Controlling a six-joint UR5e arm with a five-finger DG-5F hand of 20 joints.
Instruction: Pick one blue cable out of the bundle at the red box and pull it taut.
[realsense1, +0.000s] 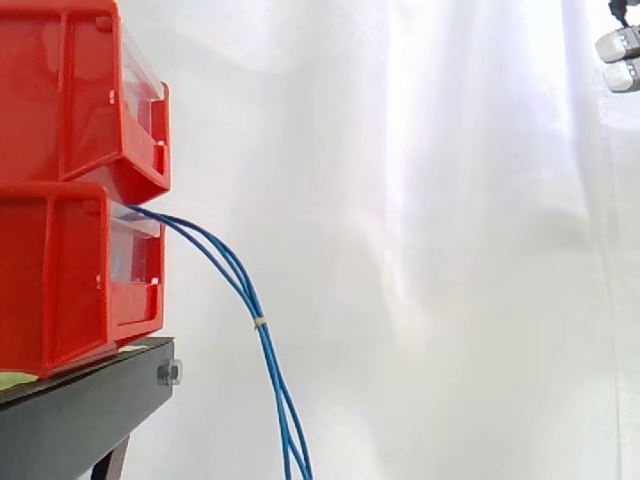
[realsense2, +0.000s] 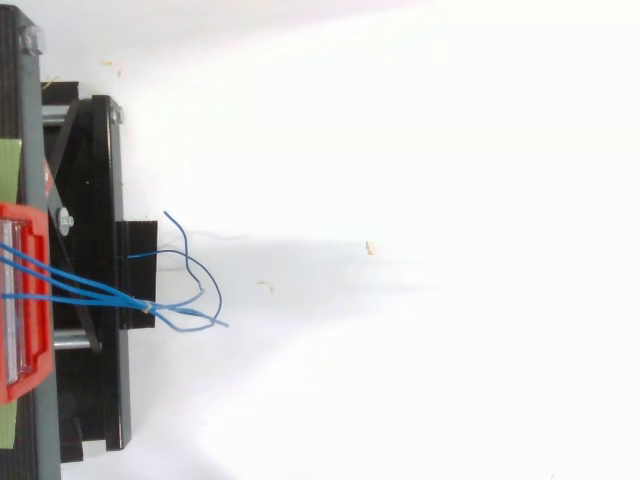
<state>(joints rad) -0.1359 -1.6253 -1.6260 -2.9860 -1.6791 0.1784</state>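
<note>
A bundle of thin blue cables (realsense1: 232, 270) comes out of the lower red bin (realsense1: 70, 270) and hangs down past the stand's edge. A small pale tie (realsense1: 259, 322) holds the cables together partway down. From above, the cables (realsense2: 90, 285) leave the red bin (realsense2: 25, 300) at the left, meet at the tie (realsense2: 150, 306) and fan into loose curled ends (realsense2: 195, 290). My hand (realsense1: 620, 45) sits at the top right corner of the side view, far from the cables and well above them, touching nothing.
A second red bin (realsense1: 80, 90) is stacked on the lower one. Both rest on a black stand (realsense1: 90, 410), seen from above as a black frame (realsense2: 100, 200). A white curtain backs the scene.
</note>
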